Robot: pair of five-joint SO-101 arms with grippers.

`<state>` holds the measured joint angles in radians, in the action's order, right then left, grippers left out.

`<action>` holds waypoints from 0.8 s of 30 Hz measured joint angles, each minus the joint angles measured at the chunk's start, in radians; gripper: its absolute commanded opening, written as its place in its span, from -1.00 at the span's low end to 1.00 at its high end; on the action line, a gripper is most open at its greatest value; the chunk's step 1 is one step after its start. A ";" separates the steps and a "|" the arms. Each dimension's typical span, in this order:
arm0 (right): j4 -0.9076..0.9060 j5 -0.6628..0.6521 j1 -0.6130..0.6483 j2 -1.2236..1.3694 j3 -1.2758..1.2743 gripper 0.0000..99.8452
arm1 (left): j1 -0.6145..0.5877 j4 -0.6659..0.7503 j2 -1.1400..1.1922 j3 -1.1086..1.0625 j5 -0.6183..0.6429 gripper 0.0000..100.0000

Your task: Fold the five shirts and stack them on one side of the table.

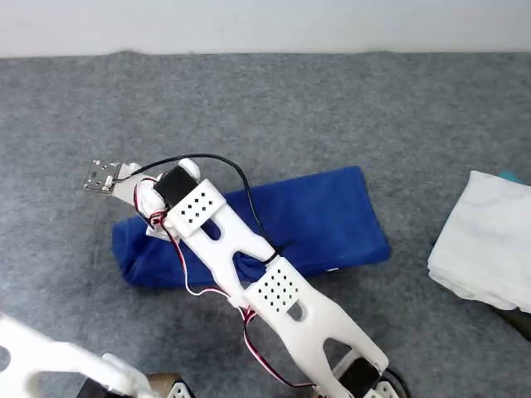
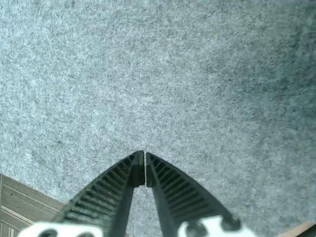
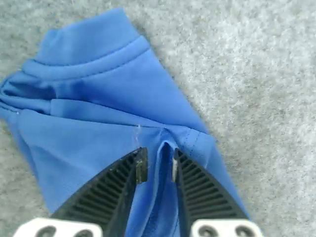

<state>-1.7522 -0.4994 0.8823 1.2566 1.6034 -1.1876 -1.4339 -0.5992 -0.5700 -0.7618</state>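
Your right fingers [image 3: 114, 187] stand part open around a ridge at one end of the blue shirt [image 1: 323, 217]; open them further and leave the shirt lying. Your left fingers [image 2: 114, 185] rest together, off the shirt

Grey, felt-like table top [image 1: 332, 108]. Carries a folded blue shirt [image 1: 332, 215] near the middle. Holds folded white cloth [image 1: 485, 240] at one edge, well apart.
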 measured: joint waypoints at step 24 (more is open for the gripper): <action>-0.003 0.008 -0.078 -0.387 -0.430 -0.98 | 0.003 0.000 0.000 0.000 0.000 -0.97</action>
<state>-1.7553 -0.4918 0.8040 0.8700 1.1738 -1.1845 -1.4339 -0.5992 -0.5700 -0.7618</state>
